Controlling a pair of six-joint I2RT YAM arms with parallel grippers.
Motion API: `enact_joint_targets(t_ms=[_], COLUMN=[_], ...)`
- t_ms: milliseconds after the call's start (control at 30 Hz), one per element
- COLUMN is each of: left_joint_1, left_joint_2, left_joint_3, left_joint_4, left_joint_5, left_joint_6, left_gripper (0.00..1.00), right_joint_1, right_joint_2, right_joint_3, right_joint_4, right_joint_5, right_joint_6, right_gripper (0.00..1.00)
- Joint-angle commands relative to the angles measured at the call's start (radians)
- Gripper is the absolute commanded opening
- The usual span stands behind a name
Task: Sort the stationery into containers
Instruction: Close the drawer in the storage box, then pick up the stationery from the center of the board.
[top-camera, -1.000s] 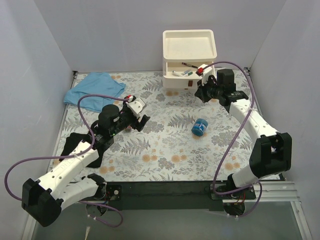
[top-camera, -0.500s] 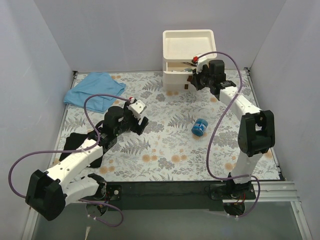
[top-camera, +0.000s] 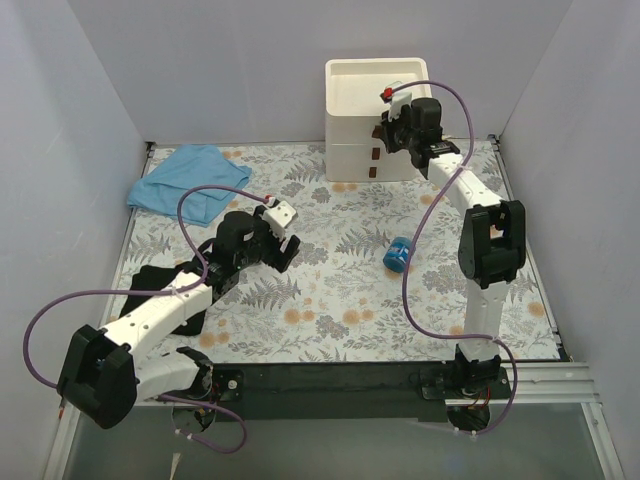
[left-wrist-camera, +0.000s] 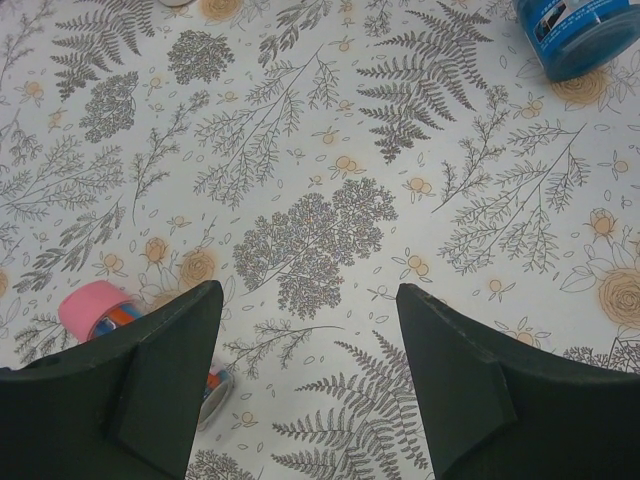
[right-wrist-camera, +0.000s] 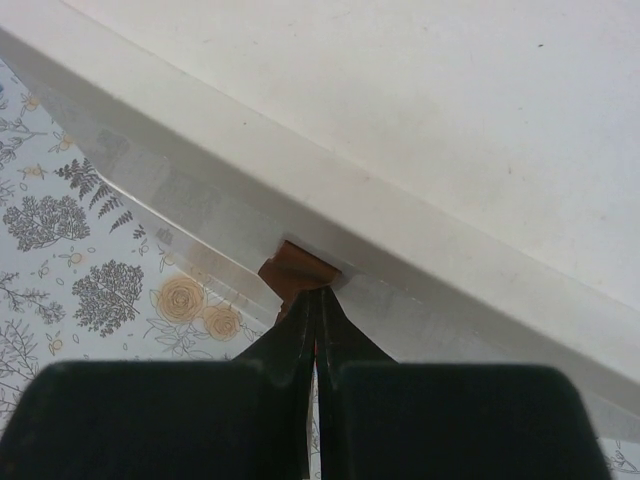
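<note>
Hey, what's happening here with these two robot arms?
The two arms are tidying stationery into a white drawer unit. The right pincer, shut, has its tips against a reddish-brown handle; the drawers look closed. The left pincer hangs open above the table, near a pink tube. A blue jar lies out on the table, not yet put away.

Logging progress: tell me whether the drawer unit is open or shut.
Shut: the drawer unit fronts sit flush; right gripper closed at a handle.
</note>
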Motion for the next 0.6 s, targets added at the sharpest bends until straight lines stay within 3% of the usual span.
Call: enact_joint_targets(t_ms=[0,67,100,200,267,367,433,533,567], left_joint_1=[0.006,0.007,0.007,0.007,0.009,0.009,0.009,0.009,0.010], left_joint_2=[0.001,-0.011,-0.019,-0.036,-0.036,-0.048,-0.056,-0.047,-0.051], left_joint_3=[0.027,0.039,0.049,0.062,0.063,0.033,0.026,0.033,0.030], left_joint_4=[0.008,0.002,-0.006,-0.038,-0.065,-0.067,-0.075,-0.108,-0.116], left_joint_5=[0.016,-0.004,-0.013,-0.034,-0.031,-0.019,-0.016,-0.031,-0.031], left_joint_6=[-0.011,-0.005,-0.002,0.006,0.004,-0.005,-0.020,-0.057,-0.057], left_gripper=[0.71,0.72,0.73,0.75,0.76,0.77,0.78,0.84,0.84], right_joint_1=[0.002,0.004,0.002,0.001,-0.002,-0.005,-0.005,-0.071,-0.102], right_joint_2=[-0.001,-0.068,-0.102,-0.265,-0.374,-0.455,-0.466,-0.434,-0.431], right_joint_3=[0.037,-0.027,-0.064,-0.244,-0.331,-0.410,-0.399,-0.333,-0.334], right_joint_4=[0.100,0.071,0.024,-0.065,-0.115,-0.376,-0.495,-0.635,-0.653], right_joint_5=[0.033,0.009,-0.003,-0.040,-0.092,-0.278,-0.289,-0.185,-0.162], right_joint_6=[-0.007,-0.031,-0.033,-0.028,-0.016,-0.250,-0.341,-0.161,0.045], right_gripper=[0.01,0.01,0.13,0.82,0.96,0.98,0.98,0.98,0.98])
